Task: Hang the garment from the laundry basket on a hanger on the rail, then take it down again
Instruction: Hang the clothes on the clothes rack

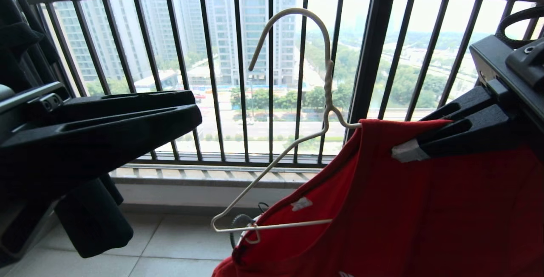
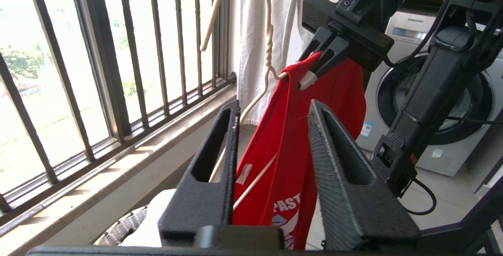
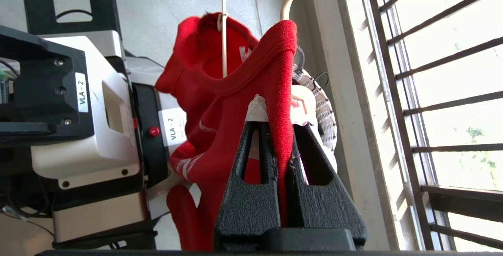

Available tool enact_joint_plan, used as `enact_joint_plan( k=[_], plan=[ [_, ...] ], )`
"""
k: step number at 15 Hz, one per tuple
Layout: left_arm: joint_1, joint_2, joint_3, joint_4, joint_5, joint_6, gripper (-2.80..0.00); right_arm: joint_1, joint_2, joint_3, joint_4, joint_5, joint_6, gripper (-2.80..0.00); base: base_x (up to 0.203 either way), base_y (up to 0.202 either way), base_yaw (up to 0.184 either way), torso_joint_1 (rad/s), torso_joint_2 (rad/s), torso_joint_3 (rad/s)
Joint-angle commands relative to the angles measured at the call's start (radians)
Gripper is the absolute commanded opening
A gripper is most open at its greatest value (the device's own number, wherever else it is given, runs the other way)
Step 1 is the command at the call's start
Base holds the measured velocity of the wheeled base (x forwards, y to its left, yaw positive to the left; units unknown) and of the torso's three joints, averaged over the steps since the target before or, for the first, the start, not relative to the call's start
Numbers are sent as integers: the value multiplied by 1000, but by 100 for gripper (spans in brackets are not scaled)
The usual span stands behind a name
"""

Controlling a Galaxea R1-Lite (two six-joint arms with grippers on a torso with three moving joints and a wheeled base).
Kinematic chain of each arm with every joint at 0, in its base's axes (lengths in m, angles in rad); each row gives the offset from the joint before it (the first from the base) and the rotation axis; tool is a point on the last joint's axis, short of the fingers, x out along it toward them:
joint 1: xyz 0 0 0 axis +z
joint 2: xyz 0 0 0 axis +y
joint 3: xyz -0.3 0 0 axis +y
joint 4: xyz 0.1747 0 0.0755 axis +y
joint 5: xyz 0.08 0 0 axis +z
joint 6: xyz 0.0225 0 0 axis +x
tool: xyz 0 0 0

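Observation:
The red garment (image 1: 403,209) hangs from my right gripper (image 1: 406,150), which is shut on its shoulder fabric near the collar (image 3: 279,91). The off-white wire hanger (image 1: 326,86) stands upright with its hook free in the air. One of its arms runs inside the garment and the other pokes out of the neck opening. My left gripper (image 1: 196,109) is at the left, apart from the garment, open with nothing between its fingers (image 2: 338,150). Below the garment, part of the laundry basket (image 3: 325,108) shows by the wall. The rail is out of view.
The dark barred window railing (image 1: 212,77) and its sill (image 1: 204,174) run straight ahead. My black left arm is at the left. A white curtain (image 2: 283,32) and a washing machine (image 2: 452,103) are behind the right arm.

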Motion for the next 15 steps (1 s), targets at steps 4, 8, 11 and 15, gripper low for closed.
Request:
enact_joint_plan(
  k=[4,8,11,15],
  plan=[
    [164,-8,-148,187,12,-3,-280,-51,6,7,-150,4,160,-280,0,0,0,0,0,0],
    [172,-26,-151,192,11,-3,-280,-66,19,8,-154,1,154,-280,0,0,0,0,0,0],
    [171,-35,-149,197,8,-5,-280,-77,20,6,-154,0,149,-280,0,0,0,0,0,0],
    [170,33,-147,198,5,-11,-280,-103,15,4,-163,-3,149,-280,0,0,0,0,0,0]
  ],
)
